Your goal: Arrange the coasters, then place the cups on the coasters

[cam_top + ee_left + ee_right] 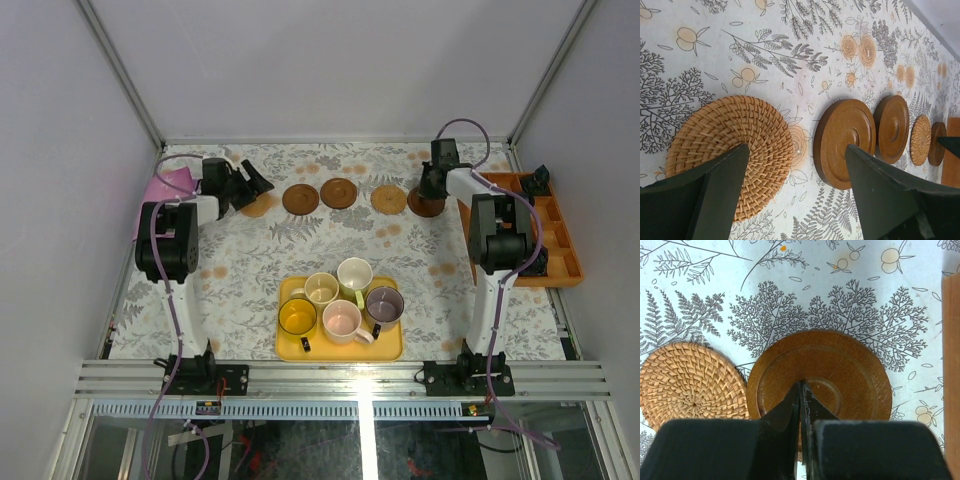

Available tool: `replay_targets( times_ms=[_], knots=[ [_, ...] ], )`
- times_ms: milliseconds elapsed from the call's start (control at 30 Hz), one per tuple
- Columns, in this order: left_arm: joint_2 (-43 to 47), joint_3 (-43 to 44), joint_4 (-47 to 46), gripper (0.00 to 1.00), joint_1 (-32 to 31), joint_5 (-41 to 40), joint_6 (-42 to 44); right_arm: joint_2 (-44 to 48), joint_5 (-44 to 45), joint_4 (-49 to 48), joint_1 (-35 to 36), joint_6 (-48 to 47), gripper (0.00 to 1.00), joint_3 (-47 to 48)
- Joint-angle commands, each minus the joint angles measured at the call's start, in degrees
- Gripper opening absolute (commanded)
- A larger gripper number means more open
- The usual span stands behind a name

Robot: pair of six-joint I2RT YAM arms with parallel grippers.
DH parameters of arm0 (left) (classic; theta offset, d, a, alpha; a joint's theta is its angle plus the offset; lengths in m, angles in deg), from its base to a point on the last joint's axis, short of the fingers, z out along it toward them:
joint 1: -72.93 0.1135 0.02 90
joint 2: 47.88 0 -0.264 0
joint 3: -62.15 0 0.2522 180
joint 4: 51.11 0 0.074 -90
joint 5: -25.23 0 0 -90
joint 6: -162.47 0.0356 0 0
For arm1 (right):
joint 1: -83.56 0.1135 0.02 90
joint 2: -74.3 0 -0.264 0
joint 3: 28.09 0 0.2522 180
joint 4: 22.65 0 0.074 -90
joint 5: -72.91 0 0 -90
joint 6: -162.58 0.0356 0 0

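Observation:
Five coasters lie in a row along the far side of the table: a woven tan one (258, 205), two brown ones (300, 199) (339, 193), another woven tan one (389, 200) and a dark brown one (427, 203). My left gripper (797, 150) is open just above the table, with the woven coaster (735, 145) by one finger and a brown coaster (845, 140) by the other. Nothing is between its fingers. My right gripper (801, 385) is shut, its tips over the middle of the dark brown coaster (840, 370). Five cups stand on the yellow tray (340, 348): yellow (297, 316), cream (321, 289), pale green (354, 274), purple-grey (384, 303) and pink (342, 320).
An orange compartment box (560, 235) sits at the right edge, close to the right arm. A pink object (165, 185) lies at the far left behind the left arm. White walls enclose the table on three sides.

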Motion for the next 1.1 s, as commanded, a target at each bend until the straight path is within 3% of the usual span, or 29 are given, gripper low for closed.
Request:
replay_targets(
  times_ms=[0, 400, 567, 633, 767, 867, 1067],
  knots=[
    [-0.4, 2.6, -0.1, 0.78, 0.6, 1.9, -0.6, 2.2, -2.1, -1.1, 1.2, -2.1, 0.00, 1.4],
    [9.1, -2.5, -6.3, 0.78, 0.4, 7.7, -3.4, 14.8, -1.0, -5.6, 6.7, -6.9, 0.00, -2.2],
    [9.5, -4.0, -8.0, 0.74, -1.5, 9.2, -3.8, 13.7, -11.1, -6.3, 8.3, -6.2, 0.00, 0.2],
    [8.6, -3.8, -8.1, 0.65, -2.9, 9.8, -3.5, 11.6, -14.9, -6.0, 9.0, -5.7, 0.00, 2.3],
    [6.3, -2.2, -7.3, 0.34, -6.1, 9.2, -1.4, 5.9, -18.5, -4.1, 11.0, -6.5, 0.00, 7.4],
    [4.2, 0.7, -4.9, 0.18, -7.5, 8.5, 0.3, 2.5, -19.6, -3.1, 12.7, -7.4, 0.00, 10.8],
    [0.0, 6.1, -1.0, 0.14, -9.3, 8.5, 2.4, -4.8, -21.3, 0.6, 15.2, -8.2, 0.00, 19.1]
  ],
)
